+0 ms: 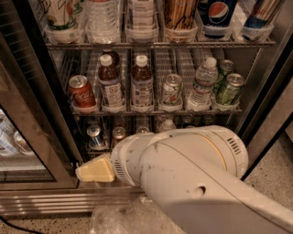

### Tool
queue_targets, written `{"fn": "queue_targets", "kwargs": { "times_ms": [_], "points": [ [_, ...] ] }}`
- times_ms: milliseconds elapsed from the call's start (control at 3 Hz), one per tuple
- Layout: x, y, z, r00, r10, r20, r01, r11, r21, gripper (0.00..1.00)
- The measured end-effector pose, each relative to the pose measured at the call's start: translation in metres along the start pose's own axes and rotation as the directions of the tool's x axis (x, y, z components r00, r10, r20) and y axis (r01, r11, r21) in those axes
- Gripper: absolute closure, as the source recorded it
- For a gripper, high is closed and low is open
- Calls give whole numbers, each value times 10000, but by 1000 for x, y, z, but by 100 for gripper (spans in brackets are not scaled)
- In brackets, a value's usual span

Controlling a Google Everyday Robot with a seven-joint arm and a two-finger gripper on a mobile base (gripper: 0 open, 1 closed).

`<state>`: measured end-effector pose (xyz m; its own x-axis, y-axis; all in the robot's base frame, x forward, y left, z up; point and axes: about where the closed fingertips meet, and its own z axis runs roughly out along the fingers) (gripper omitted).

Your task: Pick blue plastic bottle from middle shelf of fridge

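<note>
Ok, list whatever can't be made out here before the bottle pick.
Bottom shelf, camera view: the arm hides most drinks; only a few can tops show.
Top-shelf Pepsi drink: cut off by the upper edge.
Left brown plastic bottle and right brown plastic bottle: label print too small to read.
Gripper, low at the fridge's bottom left: only a pale wedge shows past the wrist.

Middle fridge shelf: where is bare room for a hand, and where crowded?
Free: behind the Coke can and the silver can. Crowded: the two brown bottles, and water bottle beside green cans. Gripper low, at fridge sill.
</note>
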<state>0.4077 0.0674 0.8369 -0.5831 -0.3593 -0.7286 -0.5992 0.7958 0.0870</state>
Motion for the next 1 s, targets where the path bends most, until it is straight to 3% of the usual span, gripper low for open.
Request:
{"fn": "queue_targets", "kwargs": {
  "times_ms": [333, 667, 1000],
  "points": [
    [1, 1, 0, 10000, -26, -40, 26, 10000, -16, 0],
    [-3, -5, 4, 9941, 891, 615, -903, 9958, 175, 0],
    [-3, -23, 2, 9544, 2353, 1837, -2491, 9669, 558, 0]
  ]
}}
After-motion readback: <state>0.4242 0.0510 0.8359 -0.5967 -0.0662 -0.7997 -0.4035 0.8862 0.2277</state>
